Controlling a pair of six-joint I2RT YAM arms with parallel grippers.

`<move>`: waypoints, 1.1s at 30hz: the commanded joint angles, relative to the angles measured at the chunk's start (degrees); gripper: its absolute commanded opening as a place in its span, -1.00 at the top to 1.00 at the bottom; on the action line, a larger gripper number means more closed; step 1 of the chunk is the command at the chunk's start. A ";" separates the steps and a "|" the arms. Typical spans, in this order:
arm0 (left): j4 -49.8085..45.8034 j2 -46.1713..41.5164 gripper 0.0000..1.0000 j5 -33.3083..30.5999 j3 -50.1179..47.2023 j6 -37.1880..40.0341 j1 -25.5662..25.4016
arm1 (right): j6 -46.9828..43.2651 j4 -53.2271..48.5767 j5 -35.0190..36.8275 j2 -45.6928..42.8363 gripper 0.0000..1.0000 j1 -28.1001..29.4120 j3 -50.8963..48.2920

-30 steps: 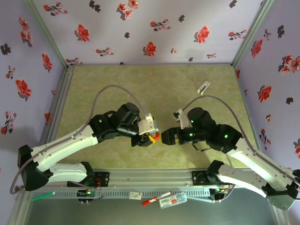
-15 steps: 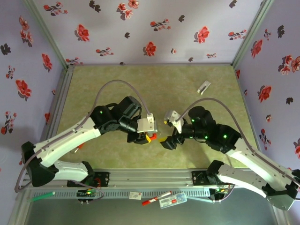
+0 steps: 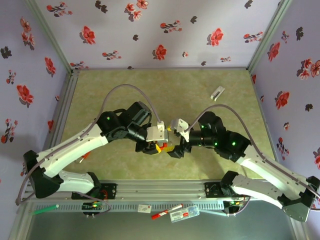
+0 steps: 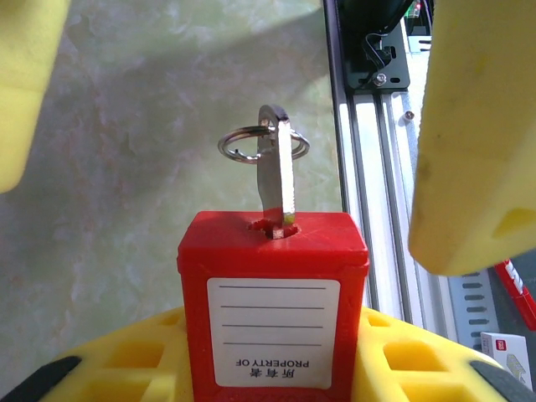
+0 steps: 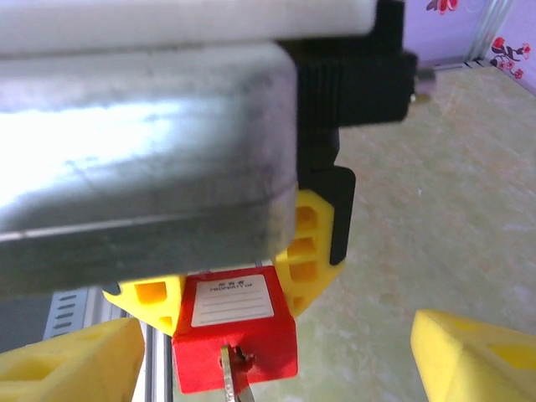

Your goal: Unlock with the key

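Along the near edge, an aluminium rail [image 3: 165,189] runs in front of the desk [image 3: 100,85], with a red marker [image 3: 161,215] and a green pen [image 3: 46,209] lying just nearer than it. Past the rail, the two arms meet over the middle of the desk. The left end effector [image 3: 156,145] is closed on a red padlock [image 4: 272,310], whose body is clamped between yellow latticed pads [image 4: 402,360] with its white "PROPERTY OF" label [image 4: 274,331] facing the wrist camera. The key [image 4: 276,172] sits in the keyhole on the padlock's end face and juts straight out, with a thin wire ring [image 4: 237,146] threaded through its head. The right end effector [image 5: 272,368] faces the padlock with its jaws wide open. Its yellow fingers [image 4: 477,142] stand one on each side of the key, apart from it. Farther back and to the right, a small white clip [image 3: 217,93] lies alone on the desk. Flowered walls [image 3: 160,30] close off the far side.
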 commanded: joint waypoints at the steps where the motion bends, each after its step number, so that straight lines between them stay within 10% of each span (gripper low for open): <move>1: -0.46 0.51 1.00 1.96 2.17 1.10 0.37 | 0.76 2.15 -2.75 0.29 -0.63 -0.09 -1.46; 15: -0.59 1.66 1.00 2.98 3.27 1.21 0.37 | 2.69 3.71 -4.54 0.29 -0.48 -0.14 -3.52; 33: 0.15 1.93 1.00 3.51 3.44 1.58 0.37 | 3.99 2.99 -7.45 1.57 0.28 0.17 -3.52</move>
